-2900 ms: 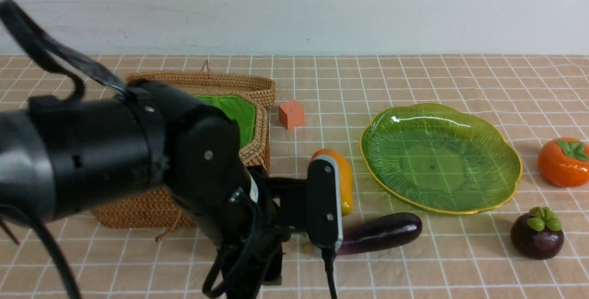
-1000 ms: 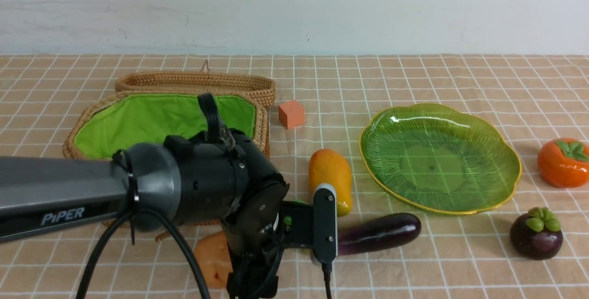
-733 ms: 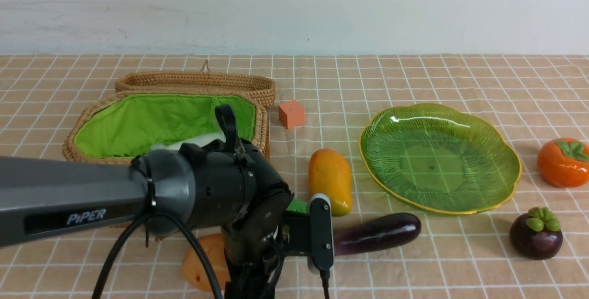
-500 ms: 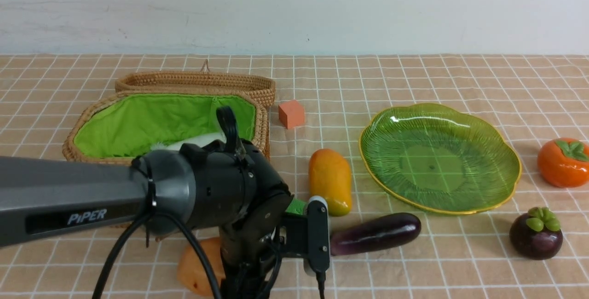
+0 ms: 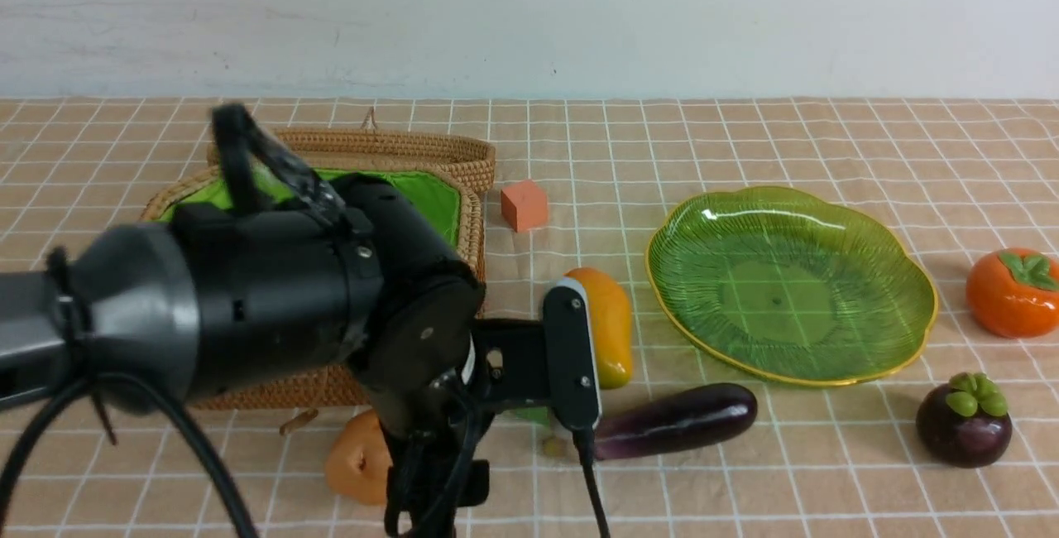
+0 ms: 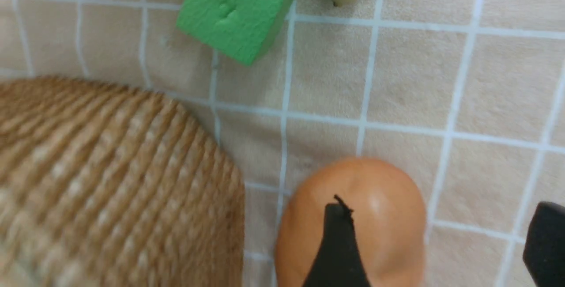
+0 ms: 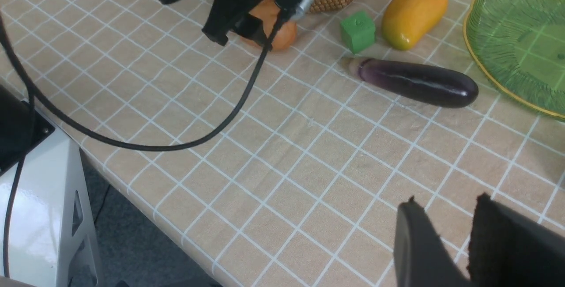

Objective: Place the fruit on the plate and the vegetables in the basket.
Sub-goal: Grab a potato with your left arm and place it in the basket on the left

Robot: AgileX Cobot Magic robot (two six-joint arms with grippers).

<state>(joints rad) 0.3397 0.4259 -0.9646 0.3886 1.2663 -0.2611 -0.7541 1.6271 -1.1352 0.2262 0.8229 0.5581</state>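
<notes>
Potato (image 6: 384,216) lies on the checked cloth (image 7: 309,145), just beside the outer wall of the basket (image 6: 110,181). Left gripper (image 6: 439,229) hangs directly above it with its jaws spread wide. One finger is over the potato's crown, the other stands clear of its side, and nothing is gripped. Green cube (image 6: 234,13) sits near. Eggplant (image 5: 687,418) and mango (image 5: 612,331) lie between basket and plate (image 5: 827,290). Persimmon (image 5: 1013,290) and mangosteen (image 5: 964,422) rest right of the plate. Orange cube (image 5: 524,205) stands beside the basket. Right gripper (image 7: 446,201) hovers over open cloth, fingers narrowly parted, holding nothing.
</notes>
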